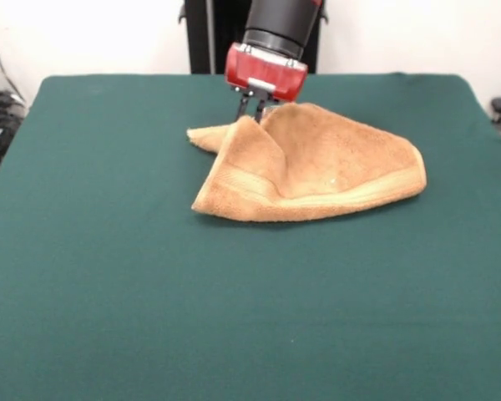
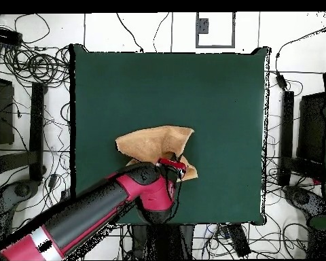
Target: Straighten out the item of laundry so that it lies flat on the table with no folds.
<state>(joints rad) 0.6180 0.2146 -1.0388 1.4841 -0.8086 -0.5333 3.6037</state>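
The orange-tan towel (image 1: 317,163) lies crumpled on the dark green table (image 1: 150,292), toward the far middle. Its left part is folded over and rises to a peak at the far edge. A woven band runs along its near edge. My gripper (image 1: 254,115) comes down from above right at that peak and is shut on the raised towel edge; the tips are partly hidden behind the cloth. In the overhead view the towel (image 2: 152,143) lies a little below the table's (image 2: 166,81) middle, with the gripper (image 2: 175,166) at its lower right part.
The red and black arm (image 2: 104,207) reaches in from the lower left of the overhead view. Cables and equipment (image 2: 30,68) lie on the floor around the table. The black pedestal (image 1: 213,33) stands behind the table's far edge.
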